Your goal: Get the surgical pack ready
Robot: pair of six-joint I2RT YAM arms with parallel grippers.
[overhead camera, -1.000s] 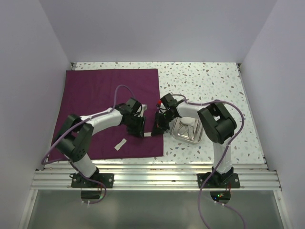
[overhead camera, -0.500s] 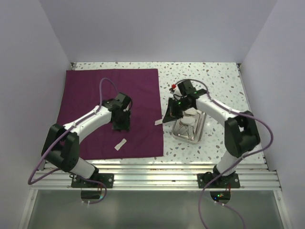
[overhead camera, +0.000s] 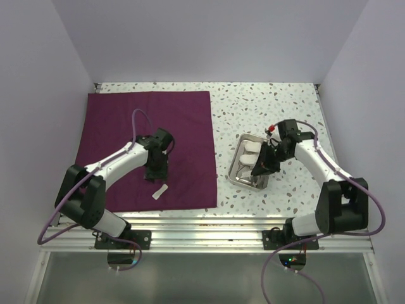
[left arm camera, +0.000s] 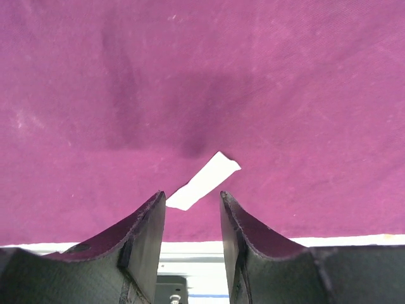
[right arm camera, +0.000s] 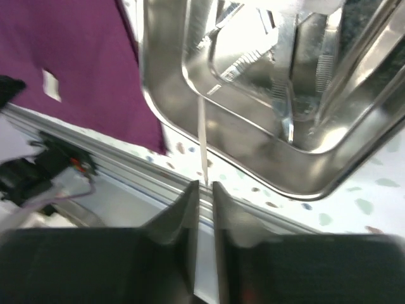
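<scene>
Opening, my right end effector (right arm camera: 203,185): just parting around thin white strip (right arm camera: 202,133), over the tray.
My left end effector (left arm camera: 193,196): apart over maroon cloth (overhead camera: 126,120), left.
Steel tray (overhead camera: 242,174), right: gauze pads (overhead camera: 250,149), metal instruments (right arm camera: 286,92).

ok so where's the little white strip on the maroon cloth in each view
top external: white strip by the maroon cloth's near edge.
left wrist: centre, just beyond the fingers.
right wrist: upper left, small, on the cloth.
shared landmark: the cloth's near edge along the rail.
</scene>
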